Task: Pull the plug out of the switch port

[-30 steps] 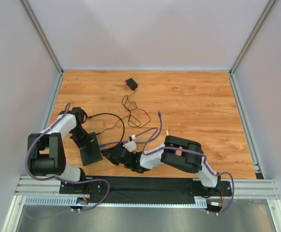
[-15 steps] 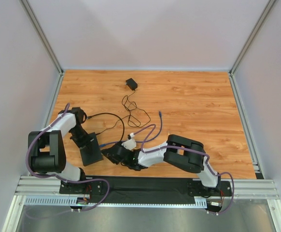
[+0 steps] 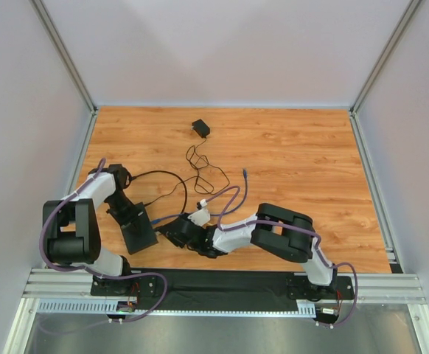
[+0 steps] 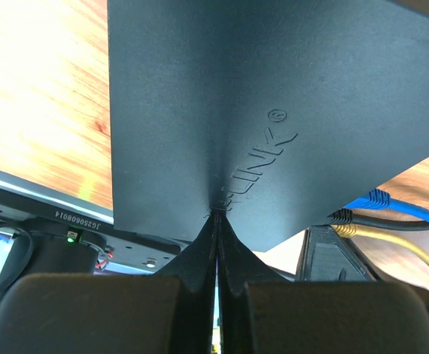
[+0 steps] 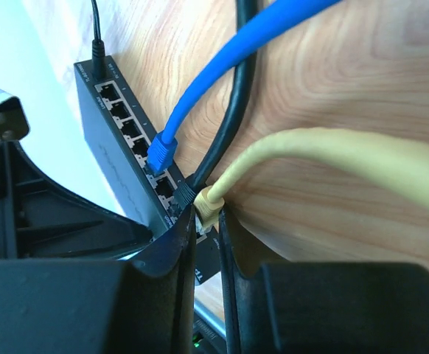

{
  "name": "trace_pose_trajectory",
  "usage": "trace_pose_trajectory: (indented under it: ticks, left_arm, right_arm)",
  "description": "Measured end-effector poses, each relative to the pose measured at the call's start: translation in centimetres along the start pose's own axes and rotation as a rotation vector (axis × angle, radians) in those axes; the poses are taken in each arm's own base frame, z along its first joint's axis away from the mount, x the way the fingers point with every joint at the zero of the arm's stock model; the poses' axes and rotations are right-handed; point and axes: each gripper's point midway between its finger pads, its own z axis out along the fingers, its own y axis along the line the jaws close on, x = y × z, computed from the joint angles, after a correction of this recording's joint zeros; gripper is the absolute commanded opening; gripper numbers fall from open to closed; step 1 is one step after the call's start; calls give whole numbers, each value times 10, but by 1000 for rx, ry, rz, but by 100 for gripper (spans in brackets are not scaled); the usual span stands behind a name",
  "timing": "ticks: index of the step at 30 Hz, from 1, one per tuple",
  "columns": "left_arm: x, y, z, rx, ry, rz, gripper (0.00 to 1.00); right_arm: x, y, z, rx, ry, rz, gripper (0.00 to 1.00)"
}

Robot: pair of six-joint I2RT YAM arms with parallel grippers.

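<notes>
The left gripper (image 4: 216,215) is closed tight, its tips pressed on the matte-black switch (image 3: 139,229), which lies near the table's (image 3: 295,155) front-left edge. The right gripper (image 5: 208,225) stands narrow, pinching the yellow plug (image 5: 208,200). Only the right wrist view shows the sockets (image 5: 126,118), with a blue plug (image 5: 161,151) and a black plug (image 5: 187,188) seated alongside.

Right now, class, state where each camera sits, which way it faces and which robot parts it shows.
Top external: above and behind the bases, looking down at the table; both arms show.
Left wrist: on left arm, facing the switch top; shut left gripper shows.
Right wrist: facing the switch's ports; right gripper closed on the yellow plug.
All three share the switch.
</notes>
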Motion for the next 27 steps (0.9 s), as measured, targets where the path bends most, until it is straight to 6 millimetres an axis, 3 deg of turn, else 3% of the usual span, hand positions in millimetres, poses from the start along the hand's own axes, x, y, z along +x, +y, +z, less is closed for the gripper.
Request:
trace_pose_trajectory:
  ticks: [7, 13, 22, 24, 27]
  left_arm:
    - [-1, 0, -1, 5, -8, -1, 0]
    - [-3, 3, -3, 6, -46, -8, 0]
    - [-3, 8, -4, -1, -81, -13, 0]
    - [-5, 12, -5, -9, -108, -14, 0]
    - [-8, 15, -10, -1, -156, -16, 11]
  right_arm:
    - [-5, -5, -7, 0, -19, -54, 0]
    - [-22, -20, -37, 43, -25, -197, 0]
    - [-32, 29, -101, -67, 33, -429, 1]
    - [-42, 34, -114, -63, 25, -476, 0]
    - [-73, 43, -134, -54, -6, -511, 0]
